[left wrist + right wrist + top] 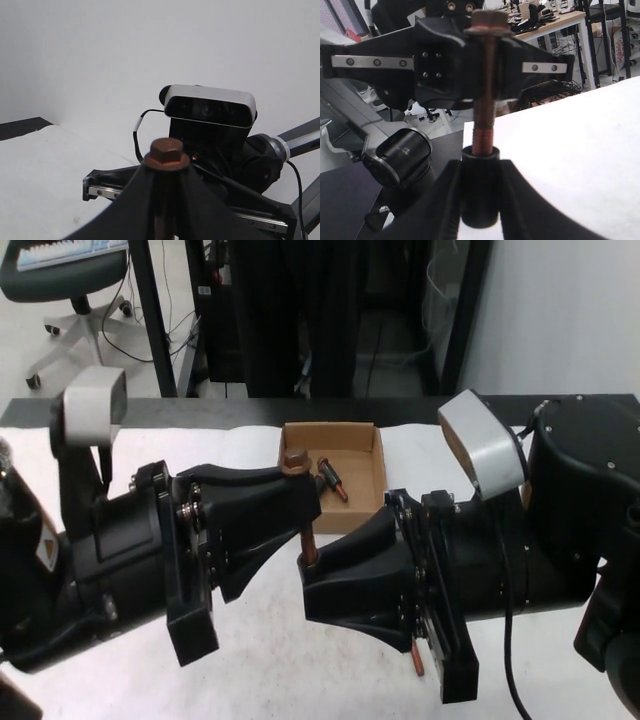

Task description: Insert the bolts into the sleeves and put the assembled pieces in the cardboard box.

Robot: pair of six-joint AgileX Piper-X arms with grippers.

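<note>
Copper hex-head bolt [166, 152] is held upright by left gripper [165, 200] | black cylindrical sleeve [480, 185], grasped by right gripper [480, 210], is aligned beneath its tip.

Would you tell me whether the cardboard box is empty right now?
No, two bolts in dark sleeves lie on the floor of the cardboard box.

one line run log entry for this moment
left gripper: shut on bolt, head up | right gripper: shut on sleeve | bolt tip at sleeve mouth | cardboard box: two assembled pieces inside
</note>
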